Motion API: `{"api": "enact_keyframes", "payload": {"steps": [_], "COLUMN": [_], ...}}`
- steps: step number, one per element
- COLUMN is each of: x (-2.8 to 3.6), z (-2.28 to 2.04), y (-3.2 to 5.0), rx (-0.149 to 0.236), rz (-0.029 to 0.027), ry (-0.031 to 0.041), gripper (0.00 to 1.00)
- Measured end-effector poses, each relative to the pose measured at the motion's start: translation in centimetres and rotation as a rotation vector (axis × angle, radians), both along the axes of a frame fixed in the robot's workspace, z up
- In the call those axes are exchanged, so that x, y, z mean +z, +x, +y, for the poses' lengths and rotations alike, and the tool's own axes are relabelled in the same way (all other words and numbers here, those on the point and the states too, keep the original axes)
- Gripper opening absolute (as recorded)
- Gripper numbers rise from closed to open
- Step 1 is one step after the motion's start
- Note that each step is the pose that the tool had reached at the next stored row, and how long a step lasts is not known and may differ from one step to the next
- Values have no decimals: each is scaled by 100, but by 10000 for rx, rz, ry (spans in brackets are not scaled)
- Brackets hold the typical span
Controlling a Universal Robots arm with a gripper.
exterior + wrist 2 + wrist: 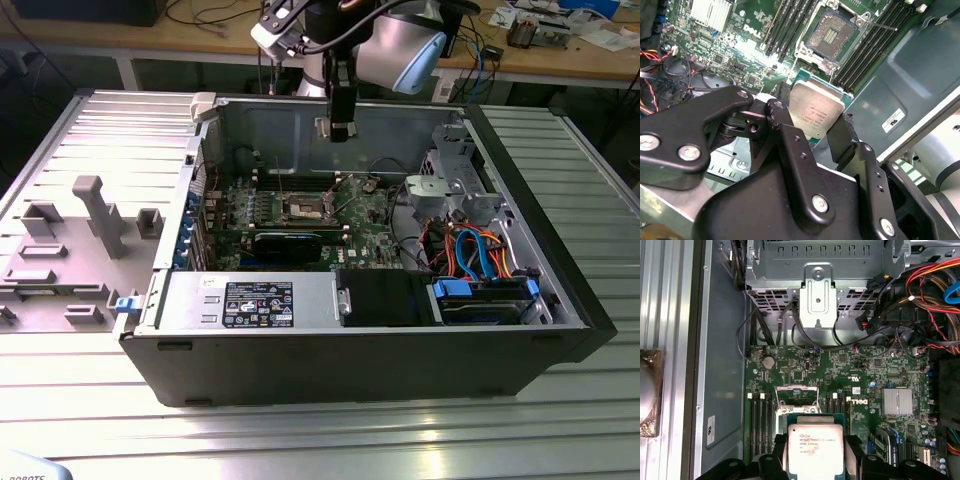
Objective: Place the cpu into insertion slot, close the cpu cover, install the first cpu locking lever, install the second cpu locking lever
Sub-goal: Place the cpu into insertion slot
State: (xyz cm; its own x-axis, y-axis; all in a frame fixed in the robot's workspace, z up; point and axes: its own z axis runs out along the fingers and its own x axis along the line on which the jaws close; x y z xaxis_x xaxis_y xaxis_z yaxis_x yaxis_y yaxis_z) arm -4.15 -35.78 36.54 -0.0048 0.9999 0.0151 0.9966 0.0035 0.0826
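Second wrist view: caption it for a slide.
End effector gripping the cpu, with the open insertion slot beyond it.

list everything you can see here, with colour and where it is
cpu: one, silver top, held above the board, not yet in the insertion slot
insertion slot: one, dark centre, silver rim, on the board, empty
circuit board: one, green, inside the case
memory slots: several, black, either side of the insertion slot
heatsink: one, silver, on the board
cables: several, orange, blue, red, exterior view's right of the case
computer case: one, black, open, on the table
table: one, silver, ribbed
gripper: one, black, shut on the cpu
arm: one, grey, above the case
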Motion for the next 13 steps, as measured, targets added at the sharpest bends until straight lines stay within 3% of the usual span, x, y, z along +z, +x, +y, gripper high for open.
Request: {"api": "enact_keyframes", "payload": {"steps": [5, 13], "x": [-12, -14], "z": [0, 0], "y": [-4, -4], "rx": [-36, -36], "rz": [32, 32], "ry": [-1, -1], "gripper": [54, 54]}}
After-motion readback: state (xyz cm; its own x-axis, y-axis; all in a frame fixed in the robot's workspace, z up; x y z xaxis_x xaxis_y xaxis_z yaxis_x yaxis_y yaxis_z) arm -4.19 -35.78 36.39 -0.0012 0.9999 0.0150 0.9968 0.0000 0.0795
